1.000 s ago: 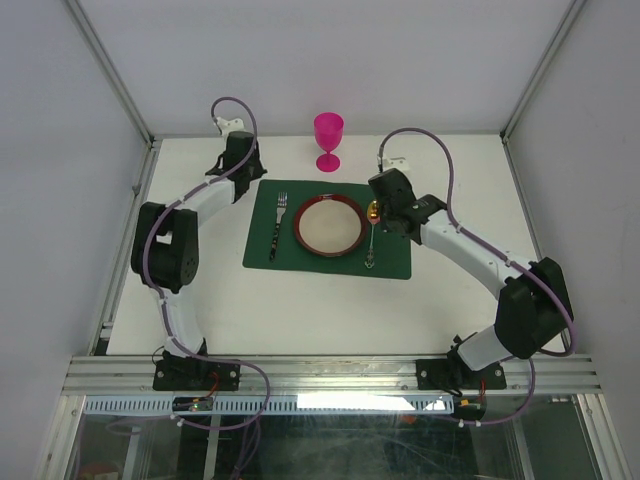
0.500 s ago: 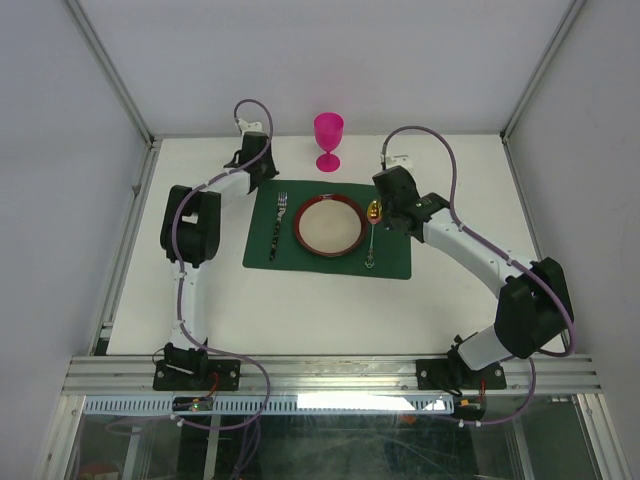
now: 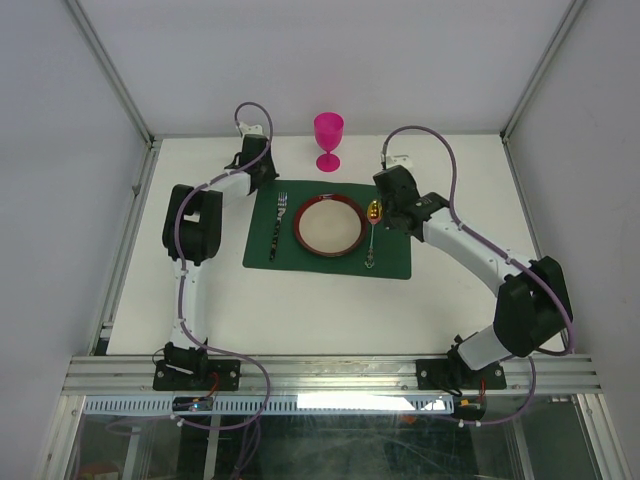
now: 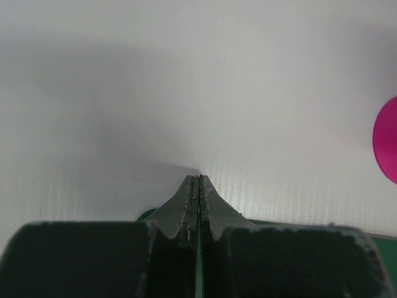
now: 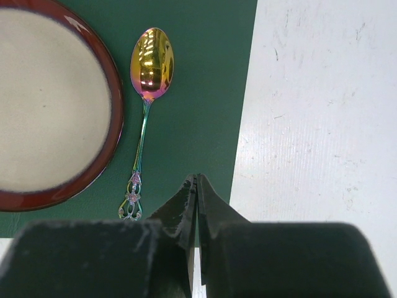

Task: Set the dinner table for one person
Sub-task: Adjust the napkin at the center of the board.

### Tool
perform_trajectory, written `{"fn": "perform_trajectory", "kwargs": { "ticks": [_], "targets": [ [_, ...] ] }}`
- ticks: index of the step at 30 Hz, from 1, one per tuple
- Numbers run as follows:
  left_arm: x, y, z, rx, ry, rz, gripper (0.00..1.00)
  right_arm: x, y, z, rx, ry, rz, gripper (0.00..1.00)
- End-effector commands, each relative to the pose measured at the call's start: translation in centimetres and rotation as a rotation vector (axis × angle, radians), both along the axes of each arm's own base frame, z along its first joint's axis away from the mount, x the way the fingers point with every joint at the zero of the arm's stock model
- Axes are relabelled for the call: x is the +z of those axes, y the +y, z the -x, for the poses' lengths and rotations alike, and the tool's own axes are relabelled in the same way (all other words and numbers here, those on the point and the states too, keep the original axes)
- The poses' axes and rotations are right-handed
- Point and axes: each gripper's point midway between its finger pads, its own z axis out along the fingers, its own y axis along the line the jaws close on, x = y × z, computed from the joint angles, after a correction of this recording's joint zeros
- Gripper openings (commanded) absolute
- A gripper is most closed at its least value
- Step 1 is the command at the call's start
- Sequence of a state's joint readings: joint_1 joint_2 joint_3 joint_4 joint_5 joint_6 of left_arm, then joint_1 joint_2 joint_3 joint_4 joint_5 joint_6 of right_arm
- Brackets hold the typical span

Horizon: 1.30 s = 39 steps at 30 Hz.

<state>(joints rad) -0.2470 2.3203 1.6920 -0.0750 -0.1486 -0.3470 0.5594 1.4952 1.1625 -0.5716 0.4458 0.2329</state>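
Glossy metal spoon (image 5: 144, 124), matte dinner table (image 5: 322, 124)

Green placemat (image 3: 320, 268), red-rimmed plate (image 3: 329, 225), fork (image 3: 277, 228), iridescent spoon (image 3: 371, 235), pink goblet (image 3: 328, 140)

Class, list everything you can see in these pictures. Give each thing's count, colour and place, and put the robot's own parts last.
Table: one, white, under everything.
Placemat: one, dark green, mid-table.
Plate: one, cream with a red-brown rim, centre of the placemat.
Fork: one, silver with a dark handle, on the placemat left of the plate.
Spoon: one, iridescent gold, on the placemat right of the plate.
Goblet: one, pink, upright on the table beyond the placemat.
Arms: two, black and white; left arm, right arm.
Grippers: two, dark, both shut, empty; left gripper at the placemat's far left corner, right gripper at its right edge.
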Motion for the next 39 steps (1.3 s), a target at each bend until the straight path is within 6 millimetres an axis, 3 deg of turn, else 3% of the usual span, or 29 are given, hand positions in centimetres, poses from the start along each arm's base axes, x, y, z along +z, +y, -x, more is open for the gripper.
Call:
{"fn": "perform_trajectory", "kwargs": {
  "ticks": [1, 6, 20, 32, 39],
  "targets": [
    [0.1, 0.5, 0.5, -0.008, 0.001, -0.004, 0.0, 0.7, 0.5, -1.1, 0.002, -0.038, -0.029, 0.03],
    [0.6, 1.3, 1.5, -0.003, 0.018, -0.05, 0.0, 0.7, 0.5, -1.1, 0.002, -0.036, -0.029, 0.03],
    [-0.5, 2.5, 4.9, 0.001, 0.105, -0.091, 0.0, 0.4, 0.3, -0.8, -0.003, -0.029, -0.022, 0.03],
    [0.8, 2.0, 3.6, -0.009, 0.073, -0.082, 0.0, 0.3, 0.4, -0.9, -0.003, -0.025, -0.024, 0.03],
    [3.4, 2.6, 2.4, 0.013, 0.022, -0.114, 0.0, 0.4, 0.3, -1.1, -0.004, -0.032, -0.011, 0.03]
  ]
}}
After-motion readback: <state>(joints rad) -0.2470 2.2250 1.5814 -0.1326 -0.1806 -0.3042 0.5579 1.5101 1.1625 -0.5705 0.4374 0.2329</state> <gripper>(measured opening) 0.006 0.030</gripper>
